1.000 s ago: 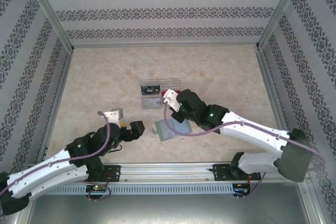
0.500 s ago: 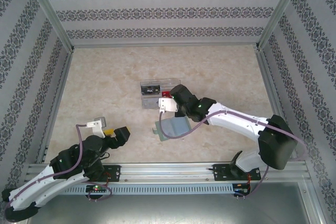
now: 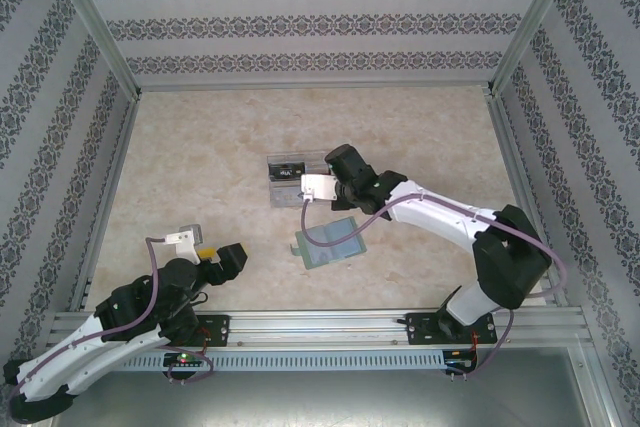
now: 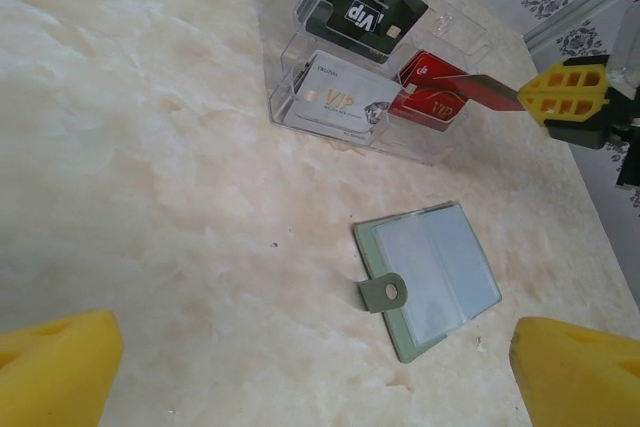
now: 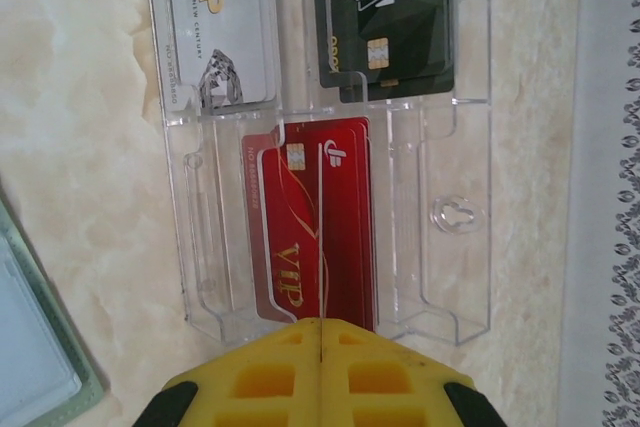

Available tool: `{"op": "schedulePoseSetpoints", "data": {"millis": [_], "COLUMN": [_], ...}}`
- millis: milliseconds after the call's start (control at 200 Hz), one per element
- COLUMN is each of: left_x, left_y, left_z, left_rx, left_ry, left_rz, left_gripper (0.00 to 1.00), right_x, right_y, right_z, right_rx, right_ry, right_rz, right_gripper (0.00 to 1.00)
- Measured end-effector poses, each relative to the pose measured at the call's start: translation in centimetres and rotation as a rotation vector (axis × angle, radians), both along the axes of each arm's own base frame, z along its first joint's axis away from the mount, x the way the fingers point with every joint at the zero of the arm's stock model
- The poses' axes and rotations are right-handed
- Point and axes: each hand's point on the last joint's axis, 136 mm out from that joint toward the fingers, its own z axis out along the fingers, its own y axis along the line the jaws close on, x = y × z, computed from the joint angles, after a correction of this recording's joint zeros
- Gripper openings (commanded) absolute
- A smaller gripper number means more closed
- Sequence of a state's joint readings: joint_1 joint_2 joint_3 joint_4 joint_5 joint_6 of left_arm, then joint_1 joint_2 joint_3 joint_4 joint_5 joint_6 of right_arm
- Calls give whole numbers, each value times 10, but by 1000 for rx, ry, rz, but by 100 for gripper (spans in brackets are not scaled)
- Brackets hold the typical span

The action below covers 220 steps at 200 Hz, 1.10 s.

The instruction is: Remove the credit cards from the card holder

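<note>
**Figure.** Right claw [image 4: 566, 102], pads pressed together, pinching one red credit card [image 4: 478, 89] by a short end. It hangs above the clear tray [image 4: 288, 52], which lies at 12 o'clock of the card holder [image 4: 432, 277]. The card holder lies open on the desk [image 4: 130, 147], pockets up, apart from the tray; whether any cards are inside cannot be told. Left claw [image 3: 228, 259], spread and empty, sits at 8 o'clock of the holder, well apart. Stored red cards [image 5: 300, 227] occupy the compartment below the held card. Probable faults: the card, gripped by a narrow margin, may pivot or slip; its free edge may strike a divider wall and fall outside the tray.
</note>
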<state>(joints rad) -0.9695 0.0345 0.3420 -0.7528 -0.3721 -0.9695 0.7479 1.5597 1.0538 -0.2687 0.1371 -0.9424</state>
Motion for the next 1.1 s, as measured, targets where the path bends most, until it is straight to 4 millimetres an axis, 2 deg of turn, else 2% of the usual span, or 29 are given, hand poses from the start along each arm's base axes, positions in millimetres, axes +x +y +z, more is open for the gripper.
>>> {"op": "schedulePoseSetpoints", "data": {"millis": [165,560,989,1099], "left_x": [0,0,-1,-1], "left_y": [2,6,9,9], "left_z": [-2,-4,-8,-8], "left_rx": [9,25,45,45], "left_ry": [4,7,16,16], "left_rz": [5,22,27,28], "left_gripper": [100,100,100,100], "right_x": [3,19,22,23], "right_y": [3,7,6,7], "right_z": [-11,-4,-22,-25], "right_rx": [-6,28,14,20], "right_ry": [24,13,58,66], "right_rz": [4,-8,-16,-28], "right_gripper": [0,0,0,13]}}
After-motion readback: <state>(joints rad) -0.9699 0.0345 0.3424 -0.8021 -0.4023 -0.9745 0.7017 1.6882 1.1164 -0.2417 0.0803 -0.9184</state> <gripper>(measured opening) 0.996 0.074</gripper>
